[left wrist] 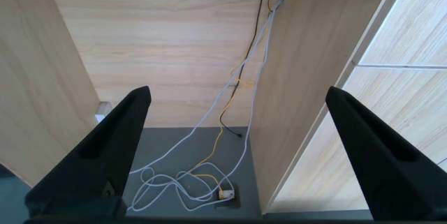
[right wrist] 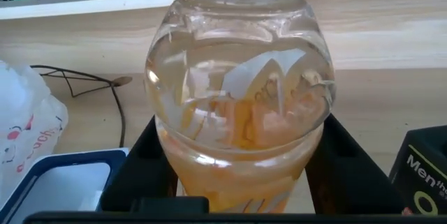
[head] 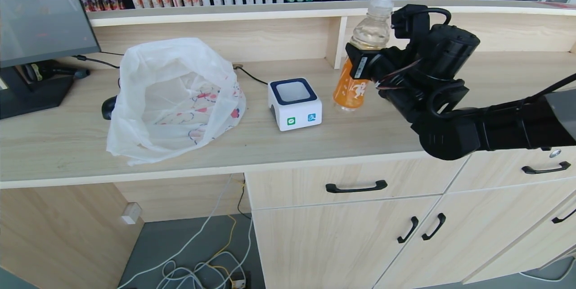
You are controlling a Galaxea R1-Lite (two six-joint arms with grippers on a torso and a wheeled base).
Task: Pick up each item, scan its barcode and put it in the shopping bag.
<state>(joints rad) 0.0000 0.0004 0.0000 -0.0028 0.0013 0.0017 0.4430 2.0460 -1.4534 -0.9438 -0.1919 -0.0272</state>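
A clear bottle (head: 363, 55) with an orange label and a white cap is held upright just above the wooden counter (head: 279, 145), to the right of the scanner. My right gripper (head: 360, 66) is shut on the bottle's middle. In the right wrist view the bottle (right wrist: 241, 105) stands between the black fingers (right wrist: 143, 161). The white scanner box (head: 295, 103) with a dark-rimmed window sits at the counter's centre. The open white shopping bag (head: 173, 97) lies to its left. My left gripper (left wrist: 234, 154) hangs open below the counter, facing the cables on the floor.
A monitor (head: 42, 10) on a black stand is at the far left, with a black mouse (head: 108, 107) beside the bag. A raised shelf (head: 315, 10) runs along the counter's back. Drawers and cupboard doors (head: 355, 217) lie below. A dark box (right wrist: 422, 182) sits near the bottle.
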